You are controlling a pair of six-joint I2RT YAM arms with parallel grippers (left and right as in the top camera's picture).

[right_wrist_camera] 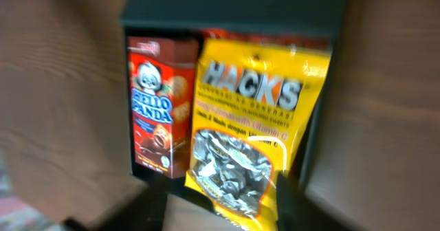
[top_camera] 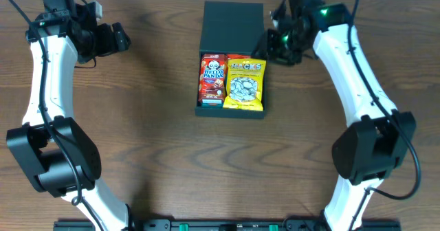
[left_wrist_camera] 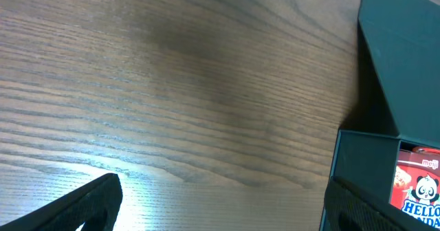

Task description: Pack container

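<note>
Wood-grain table [top_camera: 151, 107], two arms at the sides. You have the container [top_camera: 231, 111] at the table's middle, toward the far edge, with its flap lid [top_camera: 234, 21] laid back flat. Inside, side by side and touching: a red Hello Panda box [top_camera: 212, 77] on the left and a yellow Hacks bag [top_camera: 245, 83] on the right, both face up. Your right gripper [top_camera: 275, 44] hangs just beside the container's right wall near the hinge. Its wrist view is blurred, but the jaws look partly closed and empty. Your left gripper [top_camera: 122, 37] sits well apart to the left, jaws wide and holding nothing.
</note>
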